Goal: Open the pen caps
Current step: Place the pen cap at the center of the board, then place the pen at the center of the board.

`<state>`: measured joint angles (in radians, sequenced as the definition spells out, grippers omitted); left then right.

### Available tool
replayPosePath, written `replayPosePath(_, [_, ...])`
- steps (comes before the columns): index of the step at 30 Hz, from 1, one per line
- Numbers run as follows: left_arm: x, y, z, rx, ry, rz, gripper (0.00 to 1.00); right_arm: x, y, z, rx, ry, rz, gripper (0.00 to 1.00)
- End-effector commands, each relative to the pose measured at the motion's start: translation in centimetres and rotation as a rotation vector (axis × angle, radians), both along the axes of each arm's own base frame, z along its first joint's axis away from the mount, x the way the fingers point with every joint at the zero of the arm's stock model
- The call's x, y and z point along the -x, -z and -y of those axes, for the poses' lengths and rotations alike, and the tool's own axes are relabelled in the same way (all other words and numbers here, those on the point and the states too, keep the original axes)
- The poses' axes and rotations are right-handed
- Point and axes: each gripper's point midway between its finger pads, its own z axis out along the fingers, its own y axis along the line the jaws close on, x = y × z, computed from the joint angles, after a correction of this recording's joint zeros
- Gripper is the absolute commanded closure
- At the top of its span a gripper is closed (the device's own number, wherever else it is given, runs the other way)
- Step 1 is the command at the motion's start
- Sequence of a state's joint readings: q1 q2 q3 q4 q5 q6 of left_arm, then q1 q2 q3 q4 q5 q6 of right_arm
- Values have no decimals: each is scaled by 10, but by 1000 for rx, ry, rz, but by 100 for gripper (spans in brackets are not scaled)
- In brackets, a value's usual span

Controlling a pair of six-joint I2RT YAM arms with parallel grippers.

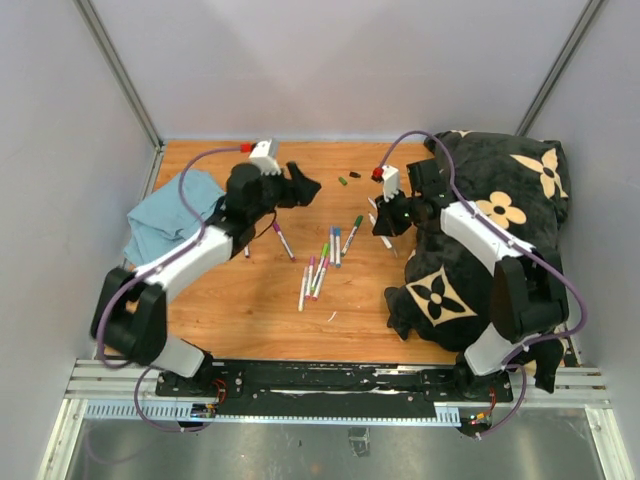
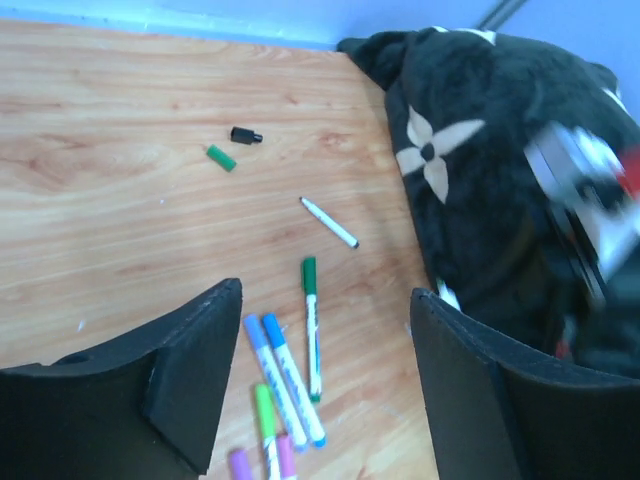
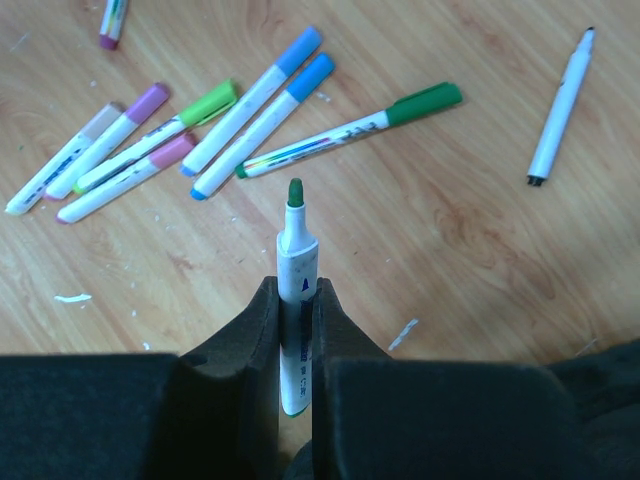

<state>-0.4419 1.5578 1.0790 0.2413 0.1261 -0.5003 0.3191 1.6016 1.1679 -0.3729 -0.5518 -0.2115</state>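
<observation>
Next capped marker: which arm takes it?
Left, probably. The left tool is open and empty, with capped markers lying just ahead of it. The right tool is shut on an uncapped green marker, so it must set that down first.

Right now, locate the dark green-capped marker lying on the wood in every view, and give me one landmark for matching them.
Top external: dark green-capped marker near mid-picture, at the right edge of the marker cluster.
Left wrist: the marker is lower centre, with its cap pointing up.
Right wrist: the marker is upper centre, with its cap to the right.
Shared landmark: the pair of blue-capped markers next to it.
</observation>
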Motion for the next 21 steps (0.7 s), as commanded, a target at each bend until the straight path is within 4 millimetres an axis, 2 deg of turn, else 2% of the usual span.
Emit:
replayPosePath(1, [54, 19, -28, -110, 59, 213, 27, -27, 3, 6, 59, 9, 17, 95])
replayPosePath(4, [80, 35, -51, -191, 39, 261, 24, -46, 7, 6, 94, 17, 24, 94])
replayPosePath(6, [93, 46, -64, -211, 11, 296, 19, -56, 12, 7, 115, 22, 21, 94])
replayPosePath(10, [115, 51, -71, -157, 12, 368, 16, -70, 22, 7, 147, 31, 3, 93])
replayPosePath(18, [113, 62, -70, -157, 14, 345, 14, -93, 34, 9, 194, 66, -5, 91])
replayPosePath(21, [110, 65, -67, -164, 21, 332, 12, -98, 47, 11, 212, 87, -28, 91])
